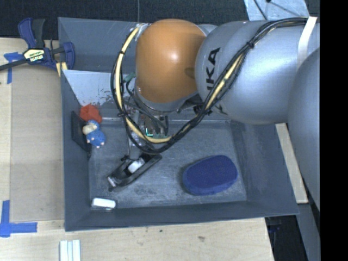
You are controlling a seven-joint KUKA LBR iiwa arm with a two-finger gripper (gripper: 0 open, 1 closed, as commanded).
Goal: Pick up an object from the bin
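Note:
My gripper (pixel 148 137) hangs low in the middle of the bin, under the arm's orange dome, with cables looped around it. Directly below and in front of it lies a long black tool with a white part (pixel 132 171), set diagonally on the bin floor. The tool's upper end reaches up to the gripper; I cannot tell whether they touch. A dark blue oval pad (pixel 210 174) rests flat on the floor to the right of the tool.
A small toy figure with a red hat and blue body (pixel 93 126) stands against the left wall beside a flat black piece (pixel 79 133). A small white piece (pixel 103 203) lies at the front left corner. The arm covers the bin's back right.

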